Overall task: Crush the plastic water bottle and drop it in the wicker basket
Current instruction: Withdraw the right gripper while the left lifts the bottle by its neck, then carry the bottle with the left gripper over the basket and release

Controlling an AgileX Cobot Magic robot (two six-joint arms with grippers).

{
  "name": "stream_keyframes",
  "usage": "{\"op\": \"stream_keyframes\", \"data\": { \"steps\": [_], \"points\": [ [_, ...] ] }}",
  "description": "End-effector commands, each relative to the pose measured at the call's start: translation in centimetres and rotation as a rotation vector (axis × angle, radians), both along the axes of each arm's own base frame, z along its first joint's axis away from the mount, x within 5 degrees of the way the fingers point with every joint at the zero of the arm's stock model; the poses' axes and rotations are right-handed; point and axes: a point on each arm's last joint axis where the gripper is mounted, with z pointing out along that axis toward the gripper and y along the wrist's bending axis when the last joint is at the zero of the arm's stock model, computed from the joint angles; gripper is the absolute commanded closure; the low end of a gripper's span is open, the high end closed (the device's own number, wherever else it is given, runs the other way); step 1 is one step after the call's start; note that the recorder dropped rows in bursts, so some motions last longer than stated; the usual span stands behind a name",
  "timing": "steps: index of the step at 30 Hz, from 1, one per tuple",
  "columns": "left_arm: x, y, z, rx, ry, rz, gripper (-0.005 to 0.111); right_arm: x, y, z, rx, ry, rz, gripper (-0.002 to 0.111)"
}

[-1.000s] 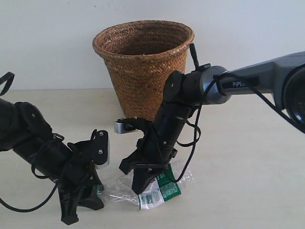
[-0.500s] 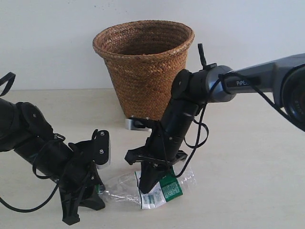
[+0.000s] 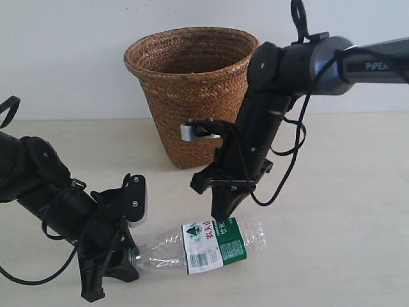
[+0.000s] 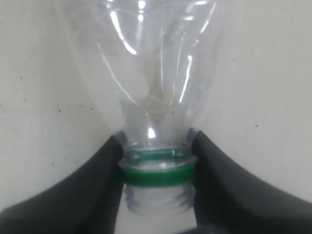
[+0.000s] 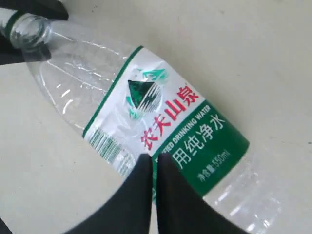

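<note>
Gripping neck of plastic water bottle (image 3: 204, 246) with left hand (image 4: 157, 170); hovering above label (image 3: 214, 244) with right hand (image 3: 220, 211), closed, empty. Mid-crush, seemingly; next, press down.

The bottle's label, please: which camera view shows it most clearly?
The right wrist view: the label fills the frame, its print legible. The exterior view shows it small; the left wrist view shows only the bottle's neck.

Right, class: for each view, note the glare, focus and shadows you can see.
Left wrist view: white glare streaks on the plastic water bottle, its threaded mouth soft. Right wrist view: label sharp, right gripper jaws blurred up close. Exterior view: even light, faint shadows only.
</note>
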Motion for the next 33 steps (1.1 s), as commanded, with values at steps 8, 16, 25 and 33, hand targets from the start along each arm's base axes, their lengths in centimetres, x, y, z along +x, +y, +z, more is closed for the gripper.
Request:
{"op": "stream_keyframes", "data": {
  "steps": [8, 16, 25, 33],
  "points": [
    [-1.0, 0.0, 1.6, -0.019, 0.026, -0.062, 0.102, -3.1, -4.6, 8.4, -0.154, -0.272, -0.003, 0.108],
    [-1.4, -0.7, 5.4, -0.096, 0.066, -0.124, 0.102, -5.4, -11.8, 10.3, -0.226, -0.288, -0.178, 0.108],
    [-1.0, -0.8, 10.2, -0.152, -0.052, -0.113, 0.102, -6.7, -16.7, 6.4, -0.268, -0.232, -0.296, 0.108],
    [1.6, -1.8, 16.5, -0.217, -0.193, -0.067, 0.102, -6.6, -16.4, 5.5, -0.192, -0.244, -0.347, 0.108]
  ]
}}
